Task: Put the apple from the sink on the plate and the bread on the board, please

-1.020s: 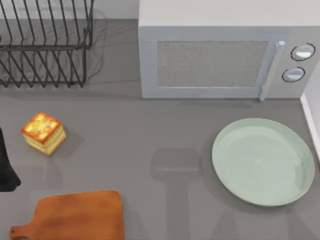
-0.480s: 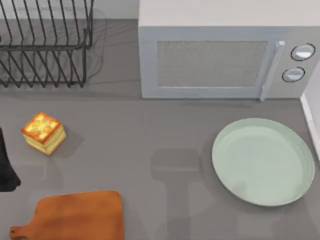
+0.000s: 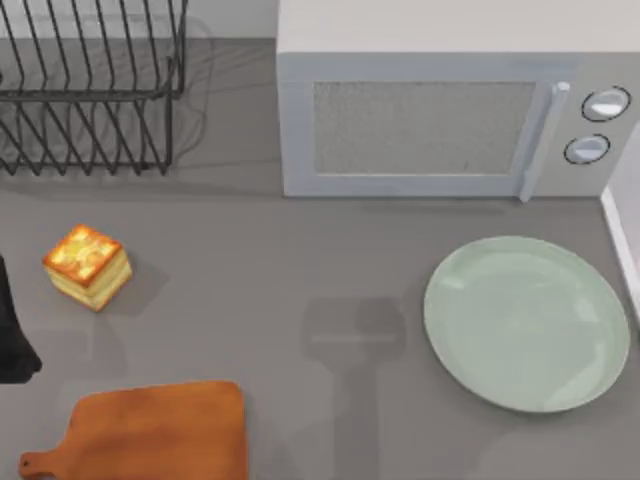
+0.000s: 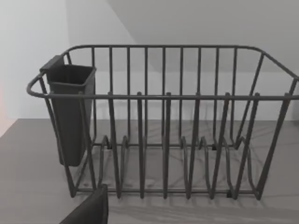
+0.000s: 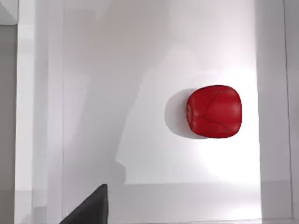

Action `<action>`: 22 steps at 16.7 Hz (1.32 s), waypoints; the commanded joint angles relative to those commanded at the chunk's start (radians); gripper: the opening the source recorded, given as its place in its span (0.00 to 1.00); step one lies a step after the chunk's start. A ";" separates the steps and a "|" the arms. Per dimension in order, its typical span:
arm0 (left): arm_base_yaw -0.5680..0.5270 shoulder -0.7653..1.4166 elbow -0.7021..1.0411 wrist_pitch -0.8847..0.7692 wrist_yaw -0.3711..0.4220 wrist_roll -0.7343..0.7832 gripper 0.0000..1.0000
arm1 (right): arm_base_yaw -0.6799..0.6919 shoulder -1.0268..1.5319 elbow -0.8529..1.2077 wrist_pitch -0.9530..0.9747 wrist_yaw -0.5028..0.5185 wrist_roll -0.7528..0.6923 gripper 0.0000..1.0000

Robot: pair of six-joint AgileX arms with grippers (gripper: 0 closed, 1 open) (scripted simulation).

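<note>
The red apple (image 5: pixel 214 111) lies on the white floor of the sink (image 5: pixel 117 70), seen from above in the right wrist view. A dark part of my right gripper (image 5: pixel 88 210) shows at that view's edge, apart from the apple. The bread (image 3: pixel 87 265) sits on the grey table at the left. The wooden board (image 3: pixel 160 430) lies at the front left, below the bread. The mint-green plate (image 3: pixel 527 322) rests at the right with nothing on it. My left arm (image 3: pixel 12 335) shows as a black shape at the table's left edge, beside the bread, with a dark part of its gripper (image 4: pixel 88 210) in the left wrist view.
A microwave (image 3: pixel 440 110) stands at the back, centre to right. A wire dish rack (image 3: pixel 85 90) stands at the back left, and the dish rack (image 4: pixel 163 121) with a dark cup holder (image 4: pixel 70 112) faces the left wrist camera. Grey tabletop lies between board and plate.
The arm shadow on the table between the board and the plate has shifted a little. The bread, the board and the plate have not moved.
</note>
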 joint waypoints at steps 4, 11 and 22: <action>0.000 0.000 0.000 0.000 0.000 0.000 1.00 | -0.057 0.335 0.270 -0.170 0.002 -0.050 1.00; 0.000 0.000 0.000 0.000 0.000 0.000 1.00 | -0.113 0.672 0.533 -0.336 0.003 -0.098 1.00; 0.000 0.000 0.000 0.000 0.000 0.000 1.00 | -0.110 0.750 0.484 -0.224 0.004 -0.097 1.00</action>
